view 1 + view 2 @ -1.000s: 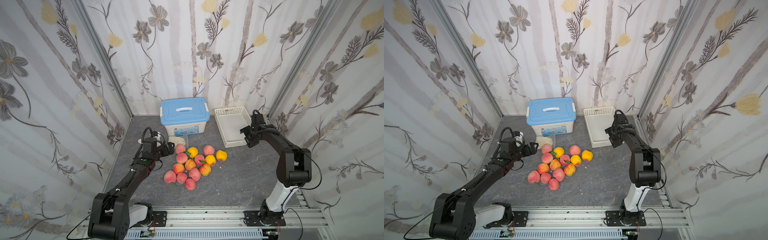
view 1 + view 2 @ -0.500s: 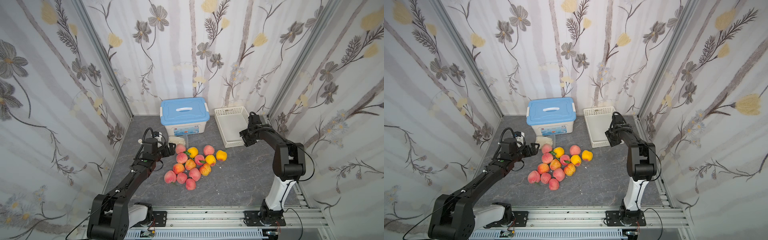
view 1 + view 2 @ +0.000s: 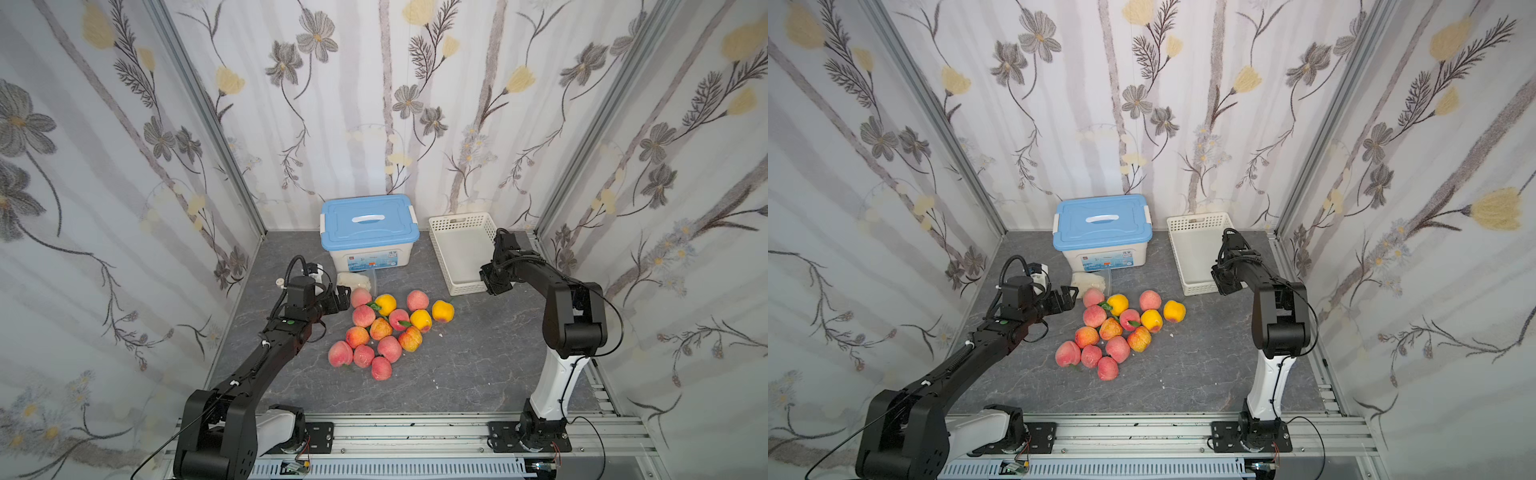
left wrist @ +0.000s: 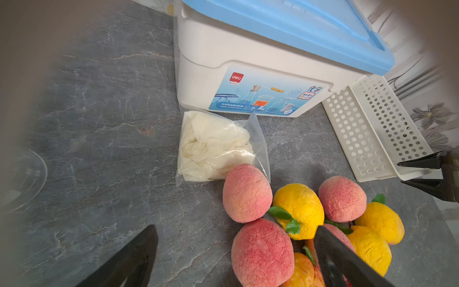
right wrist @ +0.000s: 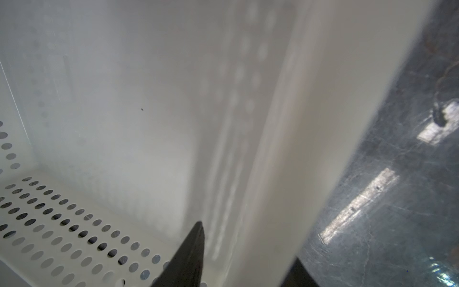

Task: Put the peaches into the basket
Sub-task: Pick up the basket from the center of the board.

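Several peaches [image 3: 382, 328] lie in a pile on the grey floor in both top views, pink-red, orange and yellow. My left gripper [image 3: 343, 301] is open at the pile's far left edge. In the left wrist view a pink-red peach [image 4: 262, 251] lies between its wide-spread fingers, untouched. The white perforated basket [image 3: 440, 257] stands at the back right with nothing in it. My right gripper [image 3: 490, 284] is at its near right corner. One black finger [image 5: 191, 253] is inside the basket wall [image 5: 285, 149] and the other outside, with a thin gap still showing.
A white storage box with a blue lid [image 3: 368, 232] stands at the back, left of the basket. A whitish plastic bag [image 3: 353, 280] lies in front of it, touching the farthest peach. Wallpapered walls close three sides. A metal rail [image 3: 415, 432] runs along the front.
My right gripper has shifted along the basket's right wall to its near corner, and its jaws have narrowed around the wall. The left arm and the peaches have hardly moved.
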Motion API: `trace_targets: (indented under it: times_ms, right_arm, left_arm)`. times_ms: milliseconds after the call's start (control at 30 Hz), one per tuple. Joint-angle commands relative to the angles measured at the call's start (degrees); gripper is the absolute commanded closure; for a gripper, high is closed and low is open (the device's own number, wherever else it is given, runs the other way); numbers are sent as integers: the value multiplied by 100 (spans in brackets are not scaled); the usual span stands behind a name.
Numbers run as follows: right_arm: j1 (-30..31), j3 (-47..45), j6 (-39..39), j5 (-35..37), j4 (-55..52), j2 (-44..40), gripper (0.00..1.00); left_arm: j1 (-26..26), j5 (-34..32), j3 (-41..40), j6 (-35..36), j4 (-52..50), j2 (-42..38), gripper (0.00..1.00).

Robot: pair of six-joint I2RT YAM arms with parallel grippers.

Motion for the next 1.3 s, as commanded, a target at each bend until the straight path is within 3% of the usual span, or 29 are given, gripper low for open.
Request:
trace_targets:
  times_ms: [0, 233, 400, 700, 800, 1033, 1267]
  right_arm:
    - [0, -66, 168, 181, 183, -7, 64]
    - [-20, -270, 402, 174, 391, -138, 88]
    - [-38, -332, 517, 162, 462, -233, 100]
    - [-170, -1030, 674, 218, 1228, -877, 100]
    - [-173, -1153, 20, 277, 1585, -1214, 100]
    - [-180, -1339, -2409, 412, 2283, -2049, 100]
    - [-305, -1770, -3521, 284, 2919, -2956, 100]
  left_arm:
    - [3, -47, 29, 97, 10, -33, 0]
    - [-2, -78, 47, 128, -103, -77, 0]
    - [-1, -74, 51, 146, -165, -66, 0]
    - [5, -70, 86, 187, -285, -86, 0]
    - [3, -29, 151, 146, -319, -51, 0]
    - [-181, 227, 511, 291, -555, 75, 0]
    - [-686, 467, 1568, 461, -831, 706, 0]
